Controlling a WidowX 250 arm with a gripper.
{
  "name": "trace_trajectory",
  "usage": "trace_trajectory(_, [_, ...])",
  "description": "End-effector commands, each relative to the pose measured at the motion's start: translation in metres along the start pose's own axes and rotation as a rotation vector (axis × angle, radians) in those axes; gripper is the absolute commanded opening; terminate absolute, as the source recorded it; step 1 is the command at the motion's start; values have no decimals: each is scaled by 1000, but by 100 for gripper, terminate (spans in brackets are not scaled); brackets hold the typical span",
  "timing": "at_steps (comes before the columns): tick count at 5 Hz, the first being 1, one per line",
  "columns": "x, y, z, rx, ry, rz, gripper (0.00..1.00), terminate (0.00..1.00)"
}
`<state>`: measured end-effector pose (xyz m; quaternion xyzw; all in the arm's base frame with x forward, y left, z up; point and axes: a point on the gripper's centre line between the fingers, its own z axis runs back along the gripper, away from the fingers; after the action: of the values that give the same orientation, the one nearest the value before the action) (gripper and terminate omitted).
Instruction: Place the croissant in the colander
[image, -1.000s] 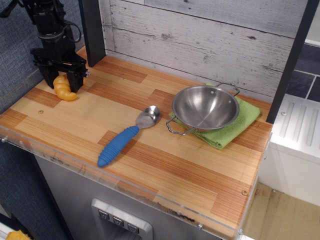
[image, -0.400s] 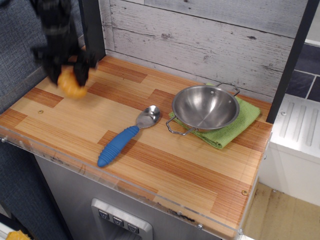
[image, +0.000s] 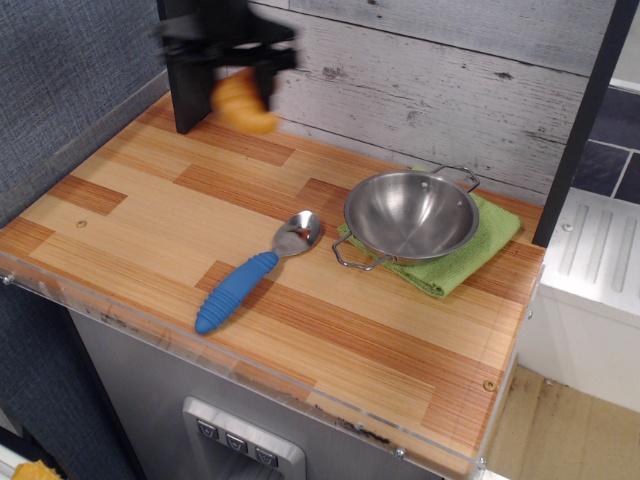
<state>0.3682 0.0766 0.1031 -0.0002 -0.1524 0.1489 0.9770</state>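
Observation:
My black gripper (image: 238, 70) is blurred by motion at the top of the view, high above the back of the wooden counter. It is shut on the orange-yellow croissant (image: 243, 104), which hangs below the fingers in the air. The shiny steel colander (image: 411, 215) with two wire loop handles sits on the right part of the counter, well to the right of and below the gripper. It is empty.
A green cloth (image: 470, 248) lies under the colander. A metal spoon with a blue handle (image: 240, 286) lies left of the colander. A dark post (image: 186, 75) stands at the back left, a plank wall (image: 420, 70) behind. The counter (image: 140, 210) has a clear plastic front edge.
The gripper lifted the croissant off the far left of the counter and carried it up and to the right, toward the back wall. The colander and spoon have not moved.

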Motion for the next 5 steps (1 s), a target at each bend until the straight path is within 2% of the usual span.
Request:
trace_trajectory(1, [-15, -95, -6, -90, 32, -199, 0, 0])
trace_trajectory(2, [-37, -128, -13, -97, 63, -262, 0, 0])
trace_trajectory(3, [-54, -138, -15, -85, 78, -302, 0, 0])
trace_trajectory(5, [-61, -121, -10, -38, 76, -289, 0, 0])
